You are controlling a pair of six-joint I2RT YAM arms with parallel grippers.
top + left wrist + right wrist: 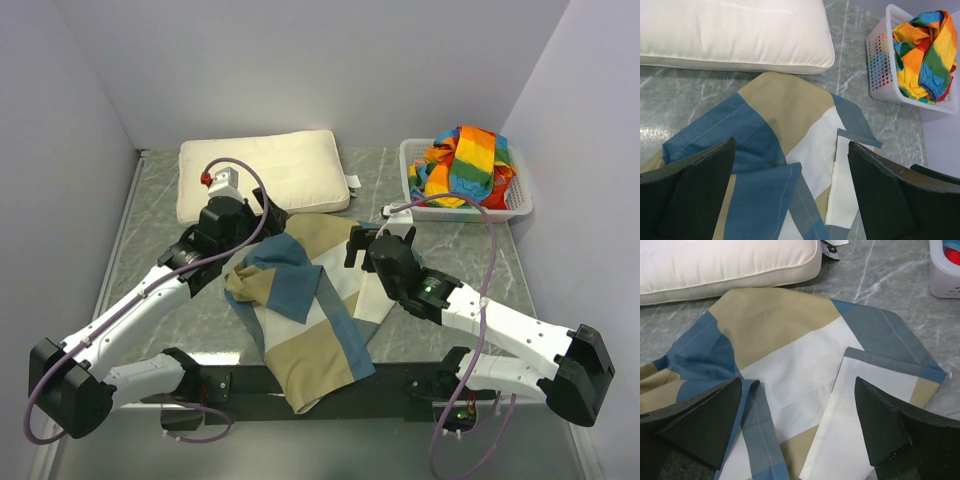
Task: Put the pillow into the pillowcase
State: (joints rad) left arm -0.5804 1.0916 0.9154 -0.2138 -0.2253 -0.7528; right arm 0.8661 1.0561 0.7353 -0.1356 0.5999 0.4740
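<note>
While the pillowcase (300, 300) lies crumpled by the pillow (270, 170), left fingers (695, 190) and right fingers (705, 420) stand spread wide.

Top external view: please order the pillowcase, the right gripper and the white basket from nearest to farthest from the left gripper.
1. The pillowcase: in the middle of the table, its upper edge right beside the left gripper.
2. The right gripper: further right, above the opposite side of the pillowcase.
3. The white basket: at the far right of the table, near the wall.
</note>
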